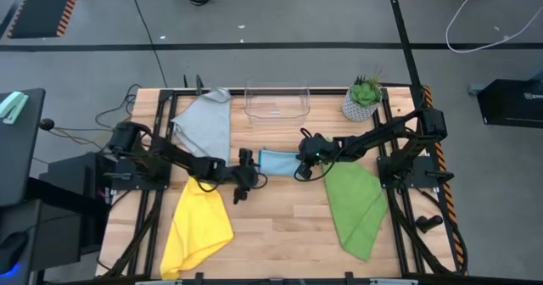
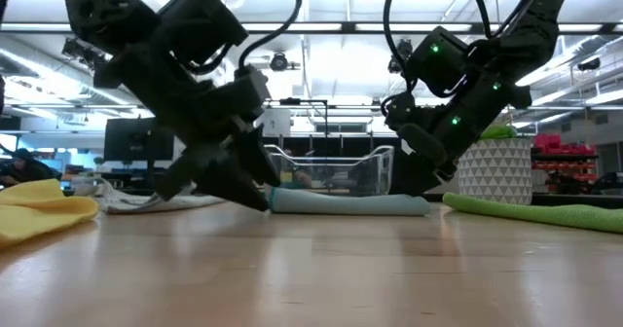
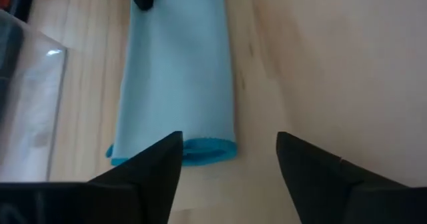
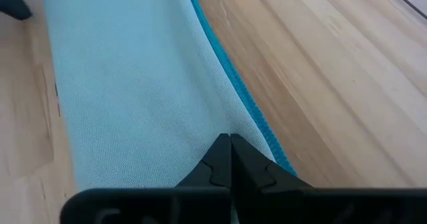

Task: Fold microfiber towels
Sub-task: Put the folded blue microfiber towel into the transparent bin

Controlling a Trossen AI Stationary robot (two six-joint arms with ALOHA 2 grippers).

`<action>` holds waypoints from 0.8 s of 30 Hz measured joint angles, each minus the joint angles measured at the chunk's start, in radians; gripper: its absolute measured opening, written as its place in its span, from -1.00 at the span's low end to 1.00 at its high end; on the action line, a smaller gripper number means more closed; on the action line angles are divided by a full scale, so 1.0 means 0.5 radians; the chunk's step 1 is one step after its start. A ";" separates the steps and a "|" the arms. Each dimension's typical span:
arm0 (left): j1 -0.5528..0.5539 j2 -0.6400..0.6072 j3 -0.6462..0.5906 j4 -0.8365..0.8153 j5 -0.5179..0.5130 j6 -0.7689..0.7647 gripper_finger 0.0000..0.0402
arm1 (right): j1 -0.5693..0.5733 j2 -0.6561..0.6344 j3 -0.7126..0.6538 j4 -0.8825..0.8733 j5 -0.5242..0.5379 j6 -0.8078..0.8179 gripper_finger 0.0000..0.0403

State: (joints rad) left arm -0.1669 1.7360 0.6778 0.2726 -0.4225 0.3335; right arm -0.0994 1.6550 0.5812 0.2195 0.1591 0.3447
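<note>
Centrally, folded light blue towel [image 1: 276, 160] lying as a soft narrow rectangle on the wooden table [image 1: 280, 226], left gripper [image 3: 227, 159] spread wide and empty just off one end, right gripper [image 4: 230, 159] pinched shut on the opposite end, fine woven nap, stitched edge.

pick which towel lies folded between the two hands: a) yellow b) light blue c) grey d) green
b, the light blue towel lies as a narrow folded strip mid-table between the left hand and right hand; the grey towel, yellow towel and green towel lie spread off to the sides.
</note>
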 joint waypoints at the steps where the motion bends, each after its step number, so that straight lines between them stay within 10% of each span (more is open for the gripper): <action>1: 0.000 0.009 0.000 0.000 -0.036 0.004 0.27 | 0.005 0.000 0.000 0.000 0.004 -0.001 -0.98; 24: 0.027 0.227 0.168 0.044 -0.100 0.353 -0.77 | 0.007 -0.002 -0.003 0.012 -0.015 -0.014 -0.94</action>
State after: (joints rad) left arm -0.1536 1.8496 0.7620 0.2948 -0.4725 0.5102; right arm -0.0959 1.6539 0.5797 0.2257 0.1516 0.3375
